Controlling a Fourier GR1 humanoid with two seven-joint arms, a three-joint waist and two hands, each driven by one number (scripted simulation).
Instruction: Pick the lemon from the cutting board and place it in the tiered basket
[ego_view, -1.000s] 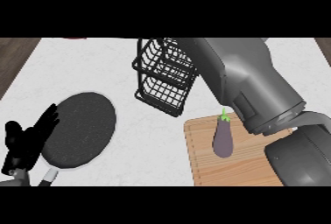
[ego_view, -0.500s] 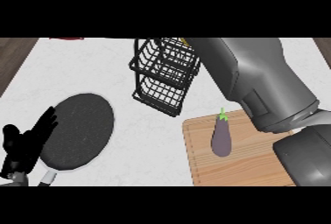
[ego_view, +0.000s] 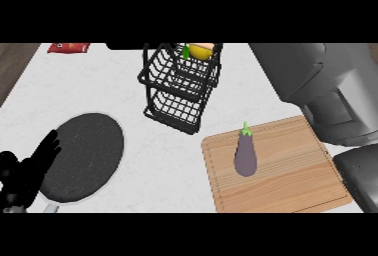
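A pale, speckled desk (ego_view: 170, 165) fills the view, with a strip of dark wood floor showing beyond its far left corner. Toward the far edge stands the black wire tiered basket (ego_view: 181, 87), tilted in the view so its tiers step down toward the desk's middle. The lemon (ego_view: 199, 50) sits in the basket's top tier, at the far edge of the desk, with a small green bit just beside it; whether it lies loose there or is held cannot be told, since the top of the basket is cut off by the view's edge.

At the near right corner lies the wooden cutting board (ego_view: 295, 170), and on it, toward its left side, a purple eggplant (ego_view: 246, 155) with its green stem pointing to the far edge. Near the left edge rests a dark round pan (ego_view: 85, 155), its pale handle toward the near edge.

The left hand (ego_view: 29, 175) shows at the near left corner, open, fingers straight and raised, holding nothing. The right forearm (ego_view: 325, 90), grey and bulky, crosses the right side toward the far edge; its hand is out of sight. A red packet (ego_view: 69, 47) lies at the far left corner.
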